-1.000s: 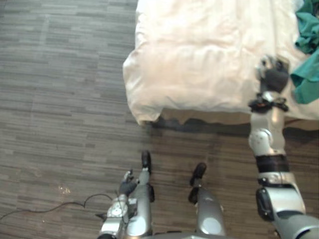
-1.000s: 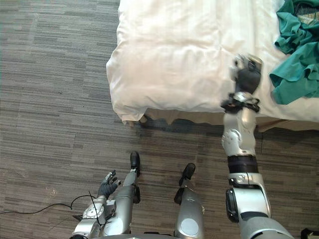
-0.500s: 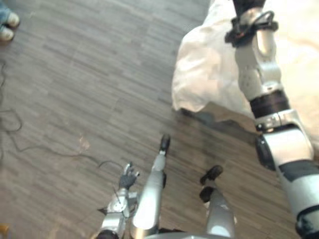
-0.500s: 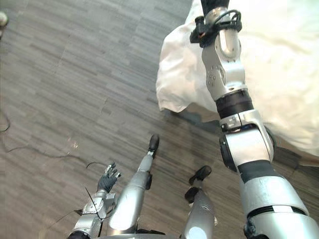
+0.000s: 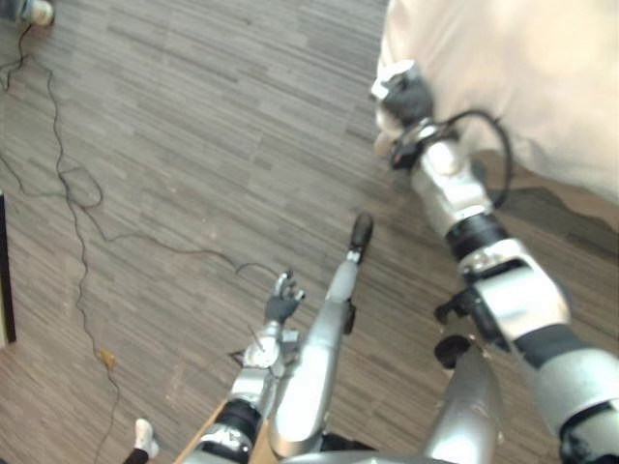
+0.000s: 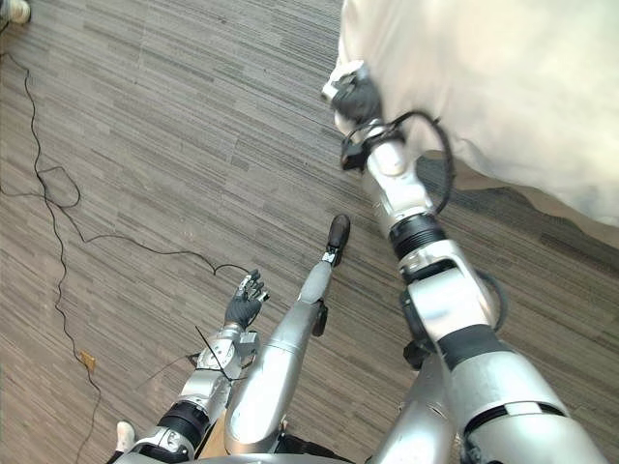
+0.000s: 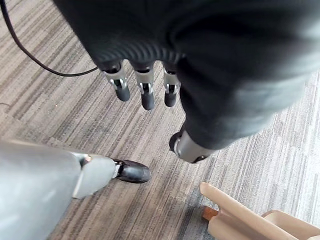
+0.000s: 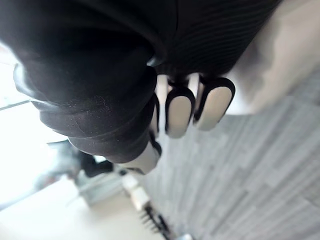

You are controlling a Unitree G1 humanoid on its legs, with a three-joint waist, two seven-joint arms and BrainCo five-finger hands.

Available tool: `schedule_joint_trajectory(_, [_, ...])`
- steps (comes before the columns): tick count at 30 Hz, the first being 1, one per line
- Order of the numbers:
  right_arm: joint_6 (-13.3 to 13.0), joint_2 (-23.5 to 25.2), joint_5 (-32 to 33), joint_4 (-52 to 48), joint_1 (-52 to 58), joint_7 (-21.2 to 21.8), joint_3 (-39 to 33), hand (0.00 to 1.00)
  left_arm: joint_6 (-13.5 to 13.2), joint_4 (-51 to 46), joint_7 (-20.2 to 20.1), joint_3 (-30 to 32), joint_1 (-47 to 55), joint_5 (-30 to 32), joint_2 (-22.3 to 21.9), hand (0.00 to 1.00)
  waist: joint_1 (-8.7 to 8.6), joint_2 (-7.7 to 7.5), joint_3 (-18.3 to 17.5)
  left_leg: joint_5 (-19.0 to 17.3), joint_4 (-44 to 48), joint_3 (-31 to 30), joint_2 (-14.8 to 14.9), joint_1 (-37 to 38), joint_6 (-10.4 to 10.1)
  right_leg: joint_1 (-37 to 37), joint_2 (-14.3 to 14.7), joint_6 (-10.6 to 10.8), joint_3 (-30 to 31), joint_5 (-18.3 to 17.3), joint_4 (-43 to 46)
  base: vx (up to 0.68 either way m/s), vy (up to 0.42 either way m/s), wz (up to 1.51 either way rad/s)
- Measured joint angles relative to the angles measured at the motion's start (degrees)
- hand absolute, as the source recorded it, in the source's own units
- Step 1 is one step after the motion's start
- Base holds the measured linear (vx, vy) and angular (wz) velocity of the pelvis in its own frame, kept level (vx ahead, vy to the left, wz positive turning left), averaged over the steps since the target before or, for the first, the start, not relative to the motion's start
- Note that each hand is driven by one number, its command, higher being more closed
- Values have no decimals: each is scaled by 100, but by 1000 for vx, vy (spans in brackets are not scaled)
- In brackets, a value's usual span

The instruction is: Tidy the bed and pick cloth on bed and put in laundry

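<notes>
The bed's cream duvet (image 5: 513, 68) fills the upper right, and its corner hangs down toward the grey wood floor. My right hand (image 5: 401, 95) is at that corner, against the cloth's edge. In the right wrist view the white duvet (image 8: 285, 55) lies just past my right hand (image 8: 100, 90). My left hand (image 5: 282, 305) hangs low over the floor, well left of the bed. Its fingers (image 7: 146, 92) are relaxed and open, holding nothing.
A long black cable (image 5: 68, 184) trails over the floor on the left. A person's shoe (image 5: 34, 10) shows at the top left and another (image 5: 145, 440) at the bottom. A tan wooden piece (image 7: 240, 217) stands on the floor below my left hand.
The camera has swung left, so the bed now sits at the upper right and the green cloth has left the picture. My right hand has come from the duvet's top to its corner.
</notes>
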Motion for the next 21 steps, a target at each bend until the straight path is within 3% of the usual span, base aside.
schedule_joint_trajectory(2, [164, 110, -188, 160, 644, -46, 122, 100, 0, -9, 21, 170, 2, 2, -82, 0, -124, -35, 4, 19, 0, 32, -8, 7, 23, -52, -43, -39, 20, -73, 115, 66, -23, 0])
schedule_joint_trajectory(4, [345, 363, -385, 253, 1590, -43, 339, 100, 8, -5, 81, 407, 7, 30, -89, 0, -338, -168, 41, 20, 1, 112, 19, 83, 23, -50, -36, -76, 68, -104, 168, 70, -20, -16])
schedule_joint_trajectory(5, [386, 555, -411, 255, 2060, -34, 465, 100, 19, 18, 132, 540, 7, 55, -92, 0, -469, -309, 38, 19, 1, 232, 47, 161, 22, -44, -11, -97, 163, -116, 186, 46, -19, -28])
schedule_joint_trajectory(9, [345, 1060, -504, 227, 2962, -12, 553, 100, 62, 148, 142, 615, 6, 123, -93, 0, -753, -563, 30, -139, -2, 362, 200, 708, -163, 421, 131, -159, 270, -157, 106, 10, -45, -35])
schedule_joint_trajectory(10, [329, 1167, -492, 168, 3178, -8, 487, 0, 81, 244, 146, 618, 6, 189, -83, 0, -798, -609, 16, -173, -4, 383, 270, 918, -183, 643, 226, -173, 283, -165, 15, -31, -55, -25])
schedule_joint_trajectory(16, [164, 1321, 142, -259, 3834, 53, -577, 0, 312, 586, 139, 499, 161, 213, 300, 0, -1118, -959, -71, -303, -1, 512, 494, 1701, -199, 1545, 670, -164, 369, -61, -571, -30, -73, -28])
schedule_joint_trajectory(18, [132, 1321, 371, -340, 4300, 46, -1220, 0, 418, 883, 122, 429, 346, 326, 552, 0, -1218, -1250, -281, -446, -1, 753, 502, 2176, -174, 1973, 751, -128, 557, 39, -869, 67, -84, -45])
schedule_joint_trajectory(21, [115, 1294, 401, -346, 4899, 4, -1891, 0, 567, 1319, 88, 238, 603, 735, 742, 0, -1466, -1474, -731, -621, -1, 1028, 456, 2706, -124, 2480, 793, -41, 780, 147, -1234, 139, -23, -44])
